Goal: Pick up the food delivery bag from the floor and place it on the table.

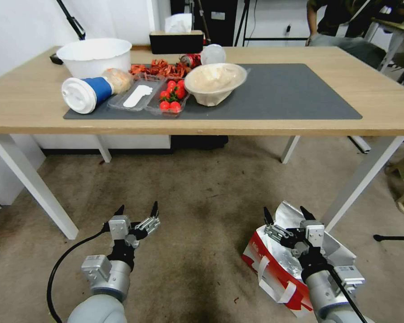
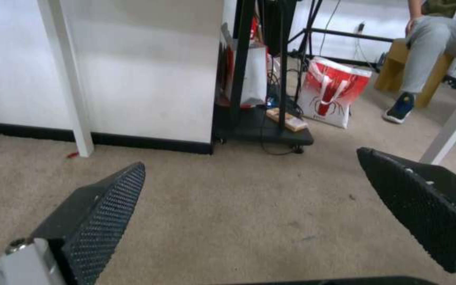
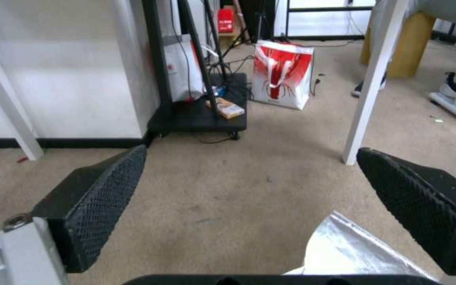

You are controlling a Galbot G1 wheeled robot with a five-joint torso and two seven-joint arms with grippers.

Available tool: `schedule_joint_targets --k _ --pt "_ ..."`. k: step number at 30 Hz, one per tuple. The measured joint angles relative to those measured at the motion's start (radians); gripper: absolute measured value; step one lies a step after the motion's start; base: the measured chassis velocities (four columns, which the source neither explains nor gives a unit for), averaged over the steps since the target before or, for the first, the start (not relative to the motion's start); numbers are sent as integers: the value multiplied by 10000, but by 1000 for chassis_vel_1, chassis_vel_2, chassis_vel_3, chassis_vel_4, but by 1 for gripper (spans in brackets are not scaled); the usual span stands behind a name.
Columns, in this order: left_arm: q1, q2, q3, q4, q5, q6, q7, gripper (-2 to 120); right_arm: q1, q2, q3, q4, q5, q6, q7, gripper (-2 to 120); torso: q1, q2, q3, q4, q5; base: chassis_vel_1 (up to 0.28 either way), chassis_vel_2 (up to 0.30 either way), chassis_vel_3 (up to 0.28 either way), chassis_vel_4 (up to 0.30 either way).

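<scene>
The food delivery bag (image 1: 274, 264), red and white with an open silver foil top and white strap handles, stands tilted on the floor (image 1: 202, 202) at the lower right, near a white table leg. My right gripper (image 1: 286, 211) hovers open just above its foil mouth; in the right wrist view the foil flap (image 3: 344, 249) lies below the open right gripper (image 3: 249, 154). My left gripper (image 1: 137, 208) is open over bare floor to the bag's left, and its wrist view shows the left gripper (image 2: 249, 170) wide open. The table (image 1: 381, 107) stands ahead, its top light wood.
On a grey mat (image 1: 292, 94) lie a white bowl (image 1: 94, 56), a cup (image 1: 85, 92), tomatoes (image 1: 173, 96) and a covered dish (image 1: 215, 80). White table legs (image 1: 363, 179) flank the floor. Another red-and-white bag (image 3: 281, 73) and a black cart (image 3: 202, 114) stand beyond.
</scene>
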Motion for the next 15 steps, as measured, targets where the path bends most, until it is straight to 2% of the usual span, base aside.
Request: schedule_joint_targets --k 15 --pt "-5 7 -23 12 -9 -12 -34 100 93 -36 -8 -103 40 -10 -5 100 -167 -653 -486 0 0 0 0 0 0"
